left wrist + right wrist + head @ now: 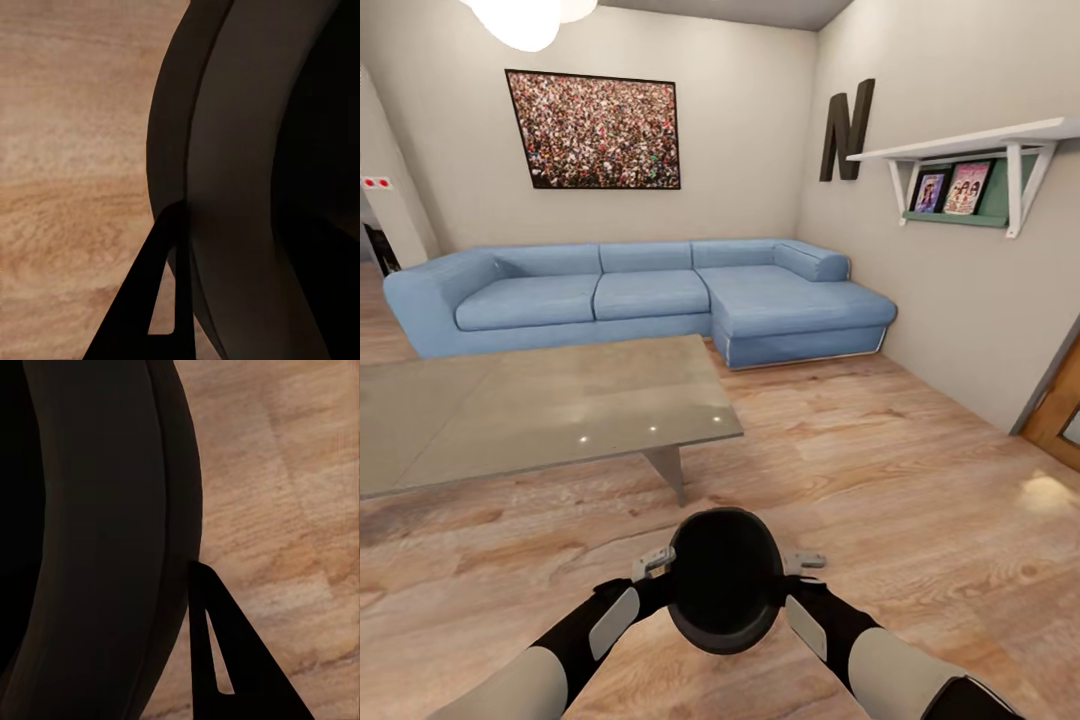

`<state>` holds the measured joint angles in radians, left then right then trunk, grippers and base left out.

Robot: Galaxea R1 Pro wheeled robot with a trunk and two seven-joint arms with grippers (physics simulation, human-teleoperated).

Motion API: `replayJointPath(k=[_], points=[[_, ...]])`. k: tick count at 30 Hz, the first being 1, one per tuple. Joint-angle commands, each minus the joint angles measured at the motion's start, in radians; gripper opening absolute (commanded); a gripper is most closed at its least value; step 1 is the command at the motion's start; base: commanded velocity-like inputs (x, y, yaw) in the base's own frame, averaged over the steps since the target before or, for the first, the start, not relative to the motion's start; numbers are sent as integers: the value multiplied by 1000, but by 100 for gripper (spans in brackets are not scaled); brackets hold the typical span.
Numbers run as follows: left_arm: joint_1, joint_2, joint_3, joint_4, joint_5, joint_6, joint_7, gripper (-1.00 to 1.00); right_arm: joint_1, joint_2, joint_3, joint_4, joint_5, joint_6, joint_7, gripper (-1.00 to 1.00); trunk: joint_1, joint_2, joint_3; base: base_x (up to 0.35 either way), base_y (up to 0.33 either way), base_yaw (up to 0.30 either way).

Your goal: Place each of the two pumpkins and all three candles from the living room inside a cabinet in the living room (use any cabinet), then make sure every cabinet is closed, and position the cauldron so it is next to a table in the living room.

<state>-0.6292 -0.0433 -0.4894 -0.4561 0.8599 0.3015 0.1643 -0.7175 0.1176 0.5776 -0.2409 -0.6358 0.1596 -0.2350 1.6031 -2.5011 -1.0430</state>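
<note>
Both arms are pressing the black cauldron (725, 590) between the left gripper (657, 563) and right gripper (800, 565), each clamped on its rim, near the grey table (530, 410).

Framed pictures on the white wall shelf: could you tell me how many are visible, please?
2. Both stand under the white wall shelf on the right wall: a smaller one nearer the corner and a larger pink one beside it. The shelf bracket could hide more.
</note>
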Motion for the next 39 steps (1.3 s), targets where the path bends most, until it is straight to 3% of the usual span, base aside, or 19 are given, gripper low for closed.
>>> replayJointPath(k=[1,12,21,33,39], points=[[-1,-7,2,-9,33,-1,-1,-100,0,0,16,-4,-18,3,8,-100,0,0,-1,39,7,12],[-1,-7,2,-10,33,-1,0,-100,0,1,17,-4,-18,6,9,-100,0,0,-1,8,3,2],[-1,-7,2,-9,33,-1,0,-100,1,1,17,-4,-18,5,9,-100,0,0,-1,145,173,12],[-1,-7,1,-9,33,-1,-2,-100,1,-1,16,-4,-18,5,9,-100,0,0,-1,143,169,248],[-1,-7,1,-10,33,-1,-2,-100,0,-1,16,-4,-18,5,9,-100,0,0,-1,64,8,62]])
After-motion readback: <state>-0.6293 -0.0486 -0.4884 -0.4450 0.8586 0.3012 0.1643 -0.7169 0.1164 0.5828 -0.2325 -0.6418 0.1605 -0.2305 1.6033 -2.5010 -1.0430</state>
